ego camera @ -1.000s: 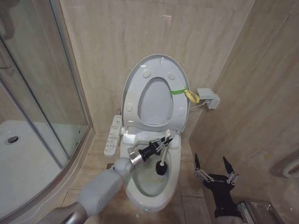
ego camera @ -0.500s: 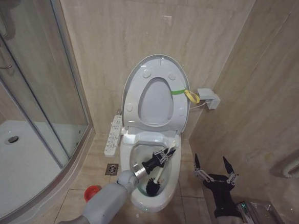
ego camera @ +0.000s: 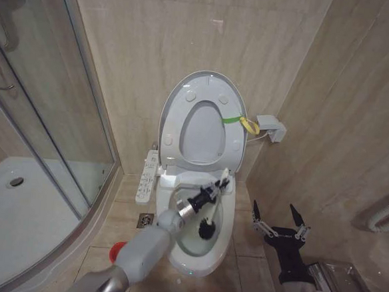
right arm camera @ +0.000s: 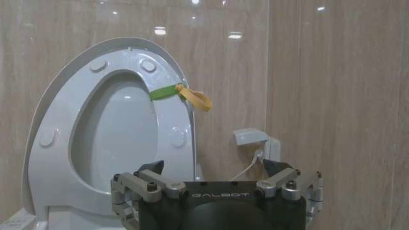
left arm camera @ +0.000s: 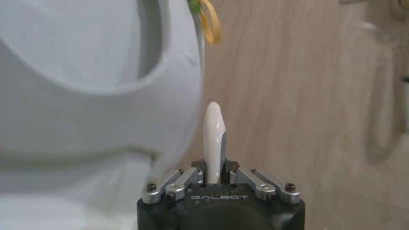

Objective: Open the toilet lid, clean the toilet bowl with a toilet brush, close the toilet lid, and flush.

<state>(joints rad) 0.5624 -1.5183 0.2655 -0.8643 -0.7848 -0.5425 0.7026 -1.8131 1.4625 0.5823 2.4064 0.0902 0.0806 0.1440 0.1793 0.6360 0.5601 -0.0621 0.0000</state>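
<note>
Shower enclosure (ego camera: 41, 142) stands at far left, glass door shut; a red holder cup (ego camera: 118, 251) sits on the floor tiles beside the toilet base.

Left gripper (ego camera: 213, 187) reaches over the toilet bowl (ego camera: 222, 245), fingers closed on the upper part of the toilet brush (ego camera: 211, 214). The wrist view shows the white handle clamped between both fingers with its rounded tip projecting past them. The dark bristle head sits low inside the bowl, towards its right-hand wall; contact with the ceramic cannot be confirmed.

The toilet lid (ego camera: 178, 95) is raised upright against the rear wall, seat ring lifted with it, yellow-green strap loop (ego camera: 248, 124) hanging at its right edge. Scrubbing stage judged in progress; closing and flushing outstanding.

Handling assessment: the brush appears light, handle thin, rigid and glossy, so liable to twist or slip under sideways scrubbing load. A grip nearer the handle's middle would likely steady the head.

Right gripper (ego camera: 280, 225) is parked low, right of the bowl, near the side wall, fingers spread wide, holding nothing.
</note>
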